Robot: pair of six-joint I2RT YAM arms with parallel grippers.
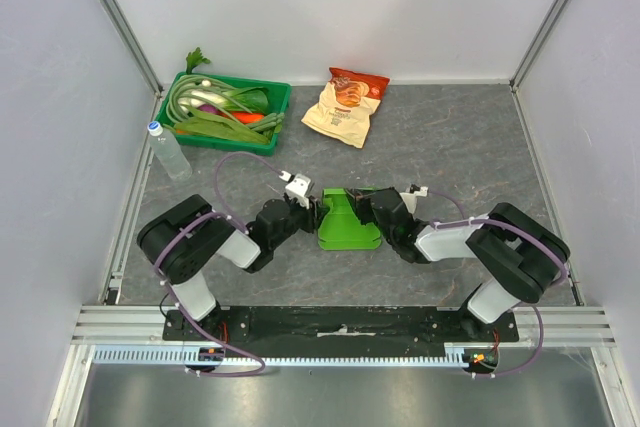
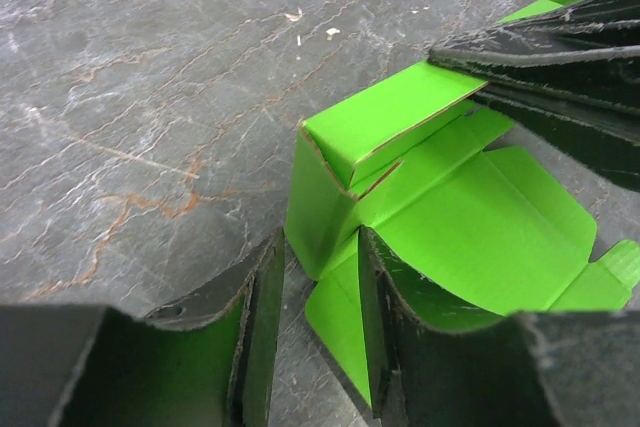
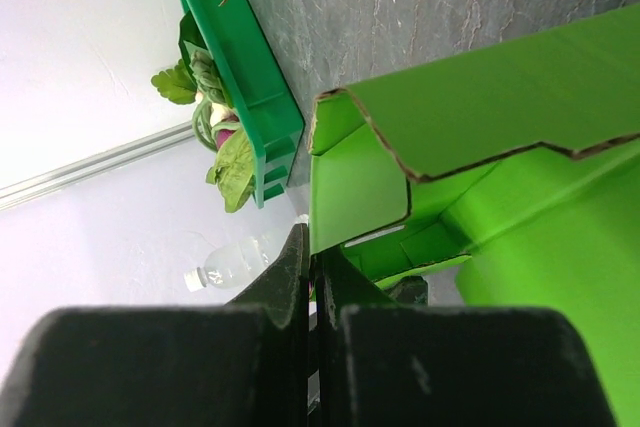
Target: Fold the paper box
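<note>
You find the paper box (image 1: 348,225) on the grey stone-patterned table (image 1: 460,147). It sits closer to the arm bases than the green vegetable tray (image 1: 230,145) and off to that tray's right, between the two grippers.

The box is bright lime green. It is thin card, and a pale brown raw edge shows along the cuts. It is only partly formed. In the left wrist view one short wall stands upright, with a panel creased over above it. A wide panel with slanted corner tabs lies open and flat on the table behind that wall.

Your left gripper (image 1: 314,209) meets the box on the side facing the tray. Its jaws stand apart. A low flap of the box reaches into the gap between the fingers (image 2: 262,327), and the right-hand finger is up against the card.

Your right gripper (image 1: 362,199) comes in from the side of the box away from the tray. Its jaws are drawn almost together. In the right wrist view, the lower corner of a raised box panel runs down between the fingers (image 3: 292,267), pinched there.

The beige-and-red snack bag (image 1: 345,105) lies just right of the tray. A clear water bottle (image 1: 168,151) lies at the tray's left, near corner.
</note>
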